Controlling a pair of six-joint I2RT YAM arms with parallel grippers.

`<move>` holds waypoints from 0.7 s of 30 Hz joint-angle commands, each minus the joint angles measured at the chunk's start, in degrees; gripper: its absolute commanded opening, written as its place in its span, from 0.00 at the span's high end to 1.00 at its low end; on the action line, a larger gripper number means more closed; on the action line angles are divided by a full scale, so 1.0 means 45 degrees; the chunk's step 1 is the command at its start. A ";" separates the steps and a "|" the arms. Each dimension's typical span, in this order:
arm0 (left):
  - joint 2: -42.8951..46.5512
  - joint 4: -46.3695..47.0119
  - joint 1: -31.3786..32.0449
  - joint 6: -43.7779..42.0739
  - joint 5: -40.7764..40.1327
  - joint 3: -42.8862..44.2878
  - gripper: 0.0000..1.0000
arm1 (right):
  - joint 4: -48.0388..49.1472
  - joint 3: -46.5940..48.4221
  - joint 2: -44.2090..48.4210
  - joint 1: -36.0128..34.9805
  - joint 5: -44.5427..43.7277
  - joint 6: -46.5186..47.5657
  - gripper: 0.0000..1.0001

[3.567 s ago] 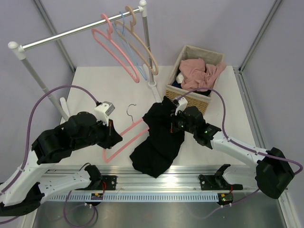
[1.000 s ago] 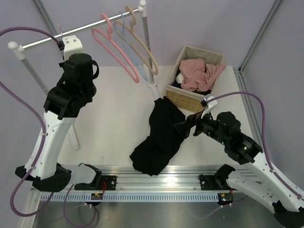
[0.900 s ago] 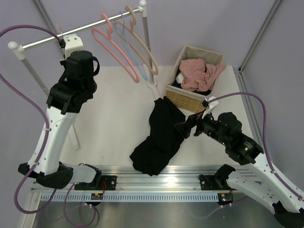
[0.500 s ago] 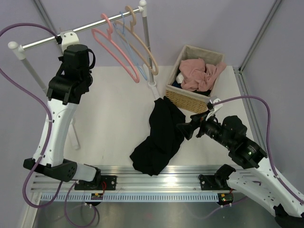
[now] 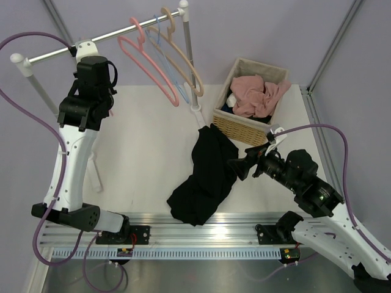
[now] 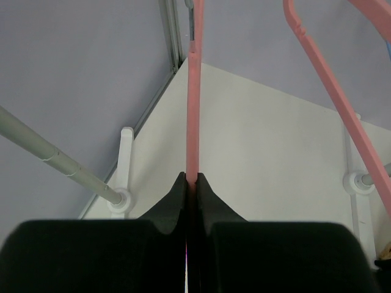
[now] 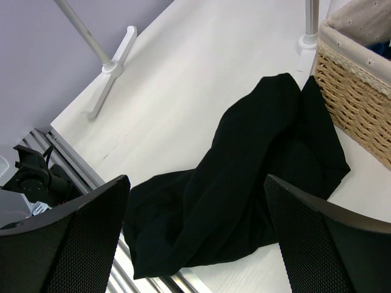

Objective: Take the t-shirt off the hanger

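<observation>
The black t-shirt lies crumpled on the white table, free of any hanger, and fills the middle of the right wrist view. My right gripper hovers open just right of it, and its fingers frame the cloth without touching it. My left gripper is raised beside the rail at the far left. It is shut on the slim light-pink hanger, whose silver hook points away at the top. In the top view the arm hides this hanger.
A clothes rail spans the back left, carrying a thick pink hanger and tan hangers. A wicker basket holding a pink cloth stands at the back right. The rack's foot sits below my left gripper.
The left arm lifted the hanger from the table to the rail and has edged left along it. The right gripper let go of the t-shirt and drew back to the right.
</observation>
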State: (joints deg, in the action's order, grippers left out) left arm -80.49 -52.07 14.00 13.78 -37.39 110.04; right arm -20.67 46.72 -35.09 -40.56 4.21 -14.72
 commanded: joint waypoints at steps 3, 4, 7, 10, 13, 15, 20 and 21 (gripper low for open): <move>-0.0218 0.0635 -0.0377 0.0063 0.1237 -0.0293 1.00 | 0.0335 0.0028 0.0220 0.0028 0.0314 0.0185 0.01; -0.0239 0.0635 -0.0377 0.0063 0.1218 -0.0390 1.00 | 0.0296 0.0047 0.0220 0.0047 0.0431 0.0185 0.00; -0.0239 0.0771 -0.0377 0.0043 0.1218 -0.0507 1.00 | 0.0276 0.0048 0.0415 0.0028 0.0471 0.0185 0.00; -0.0161 0.0849 -0.0377 0.0082 0.1199 -0.0566 0.93 | 0.0296 0.0009 0.0513 0.0028 0.0432 0.0185 0.00; -0.0005 0.0986 -0.0377 0.0004 0.1296 -0.0722 0.46 | 0.0257 0.0047 0.0474 0.0028 0.0471 0.0185 0.01; 0.0073 0.0967 -0.0377 0.0004 0.1277 -0.0761 0.31 | 0.0256 0.0048 0.0474 0.0028 0.0471 0.0185 0.00; 0.0483 0.0967 -0.0377 -0.0093 0.1354 -0.1073 0.01 | 0.0276 -0.0069 0.0435 0.0028 0.0335 0.0205 0.00; 0.0600 0.0947 -0.0377 -0.0113 0.1394 -0.1151 0.01 | 0.0295 -0.0108 0.0377 0.0028 0.0277 0.0205 0.01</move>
State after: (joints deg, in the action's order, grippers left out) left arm -80.71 -49.58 12.58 13.52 -32.23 105.71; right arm -20.69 46.61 -33.39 -40.56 5.56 -14.70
